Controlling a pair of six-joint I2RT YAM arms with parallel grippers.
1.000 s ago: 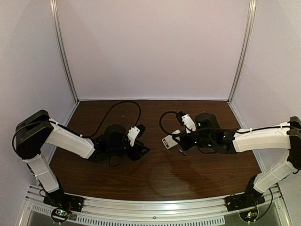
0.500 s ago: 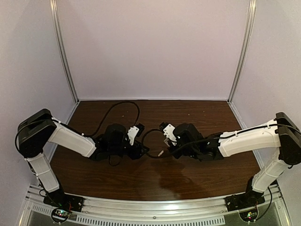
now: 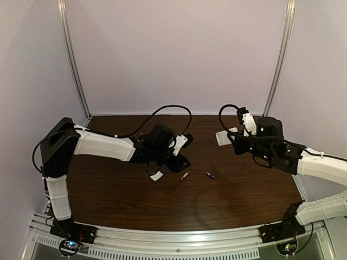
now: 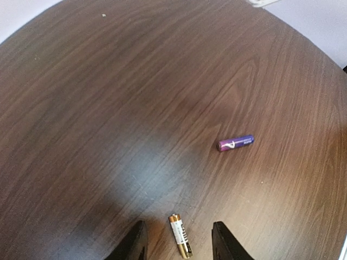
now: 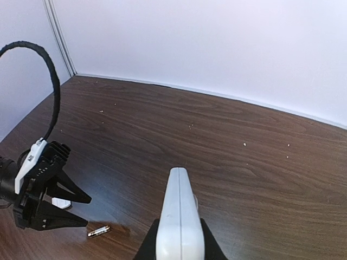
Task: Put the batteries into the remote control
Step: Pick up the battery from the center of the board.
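Left end effector (image 4: 179, 223) — jaws parted, empty — frames the gold-brown battery (image 4: 180, 244); right end effector (image 5: 179, 249) clenches the remote control (image 5: 178, 211).

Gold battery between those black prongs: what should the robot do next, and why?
Probably close the left gripper on the gold battery: it lies loose on the table between the open fingers, while the right gripper holds the remote control.

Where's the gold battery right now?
In the left wrist view, the gold battery lies on the table between the open fingertips of the left gripper; the purple battery lies beyond it, toward the right arm.
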